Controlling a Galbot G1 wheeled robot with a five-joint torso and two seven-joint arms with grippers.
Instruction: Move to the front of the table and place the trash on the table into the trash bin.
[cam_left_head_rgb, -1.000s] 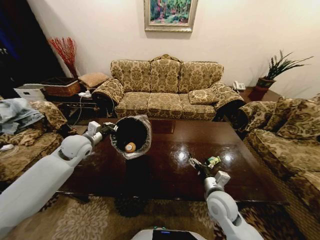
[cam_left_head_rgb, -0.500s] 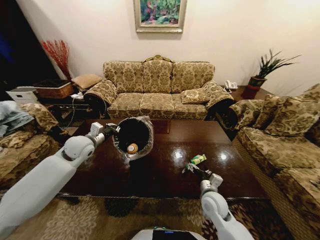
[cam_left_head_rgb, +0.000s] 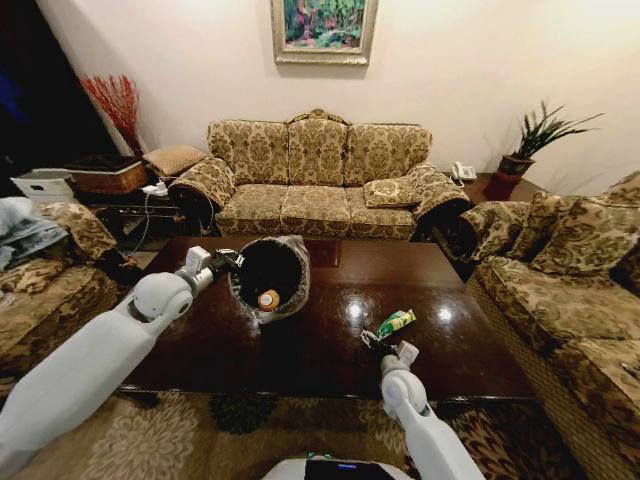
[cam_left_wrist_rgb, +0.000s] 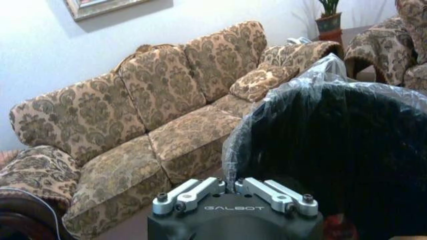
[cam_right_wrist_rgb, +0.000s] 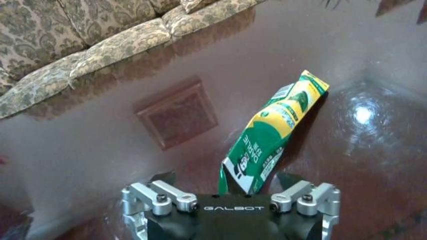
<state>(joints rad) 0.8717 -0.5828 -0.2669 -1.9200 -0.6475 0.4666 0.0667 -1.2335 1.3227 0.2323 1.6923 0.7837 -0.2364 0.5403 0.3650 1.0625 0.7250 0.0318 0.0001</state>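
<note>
The trash bin (cam_left_head_rgb: 268, 275), black with a crinkly clear liner, hangs tilted over the left part of the table (cam_left_head_rgb: 330, 350). My left gripper (cam_left_head_rgb: 222, 262) is shut on its rim, and the closed fingers (cam_left_wrist_rgb: 200, 190) pinch the liner edge of the trash bin (cam_left_wrist_rgb: 333, 160). A brown orange-labelled bottle (cam_left_head_rgb: 268, 298) lies inside. One piece of trash, a flattened green and yellow toothpaste box, lies on the table near its front edge. My right gripper (cam_left_head_rgb: 374, 340) is open, with a finger on each side of the near end of the green box (cam_right_wrist_rgb: 273, 135).
A patterned sofa (cam_left_head_rgb: 320, 170) stands behind the table, another sofa (cam_left_head_rgb: 570, 270) on the right and a third (cam_left_head_rgb: 50, 285) on the left. A woven basket (cam_left_head_rgb: 105, 172) and a potted plant (cam_left_head_rgb: 530, 140) sit at the back corners. A patterned rug lies under the table.
The whole head view has shifted, so the camera moved. The right gripper has come down to the green box's near end. The left gripper keeps holding the tilted bin.
</note>
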